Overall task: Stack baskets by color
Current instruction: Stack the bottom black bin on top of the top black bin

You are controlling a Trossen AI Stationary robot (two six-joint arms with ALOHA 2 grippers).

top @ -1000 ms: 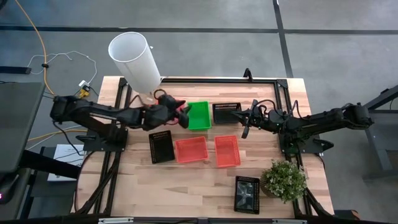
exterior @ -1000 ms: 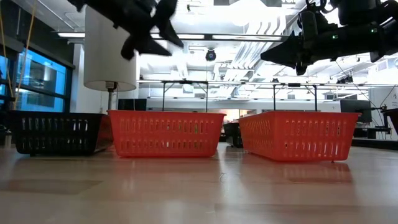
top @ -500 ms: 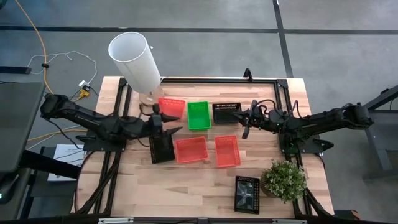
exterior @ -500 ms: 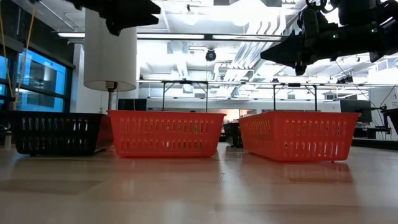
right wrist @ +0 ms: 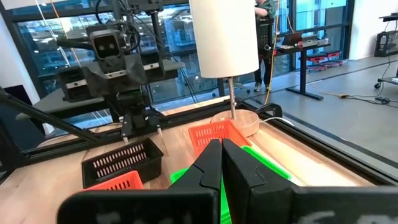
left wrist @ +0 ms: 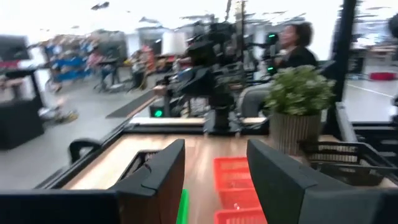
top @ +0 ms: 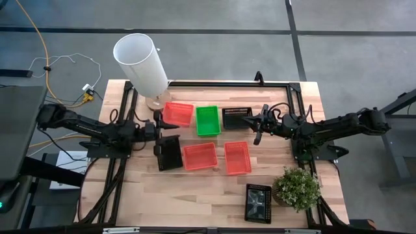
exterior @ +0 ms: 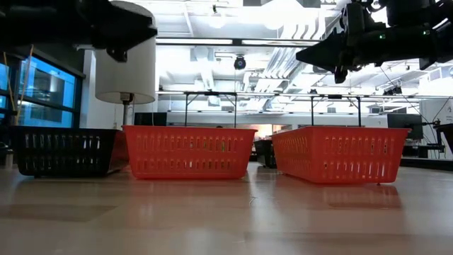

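Note:
Several baskets rest flat on their bottoms on the wooden table. In the far row stand a red basket, a green basket and a black basket. Nearer lie a black basket and two red baskets. Another black basket lies near the front edge. My left gripper hangs open and level above the table's left side, between the far red basket and the near black one, with nothing between its fingers. My right gripper is shut and hovers by the far black basket.
A tall white cylinder stands on a round wooden base at the far left corner. A potted plant stands at the near right beside the front black basket. A black metal frame runs along the table's edges. A person shows beyond the table.
My left gripper has moved away from above a red basket, which rests on the table left of the green one. The gripper has drawn back toward the table's left edge and levelled out. My right arm has kept still.

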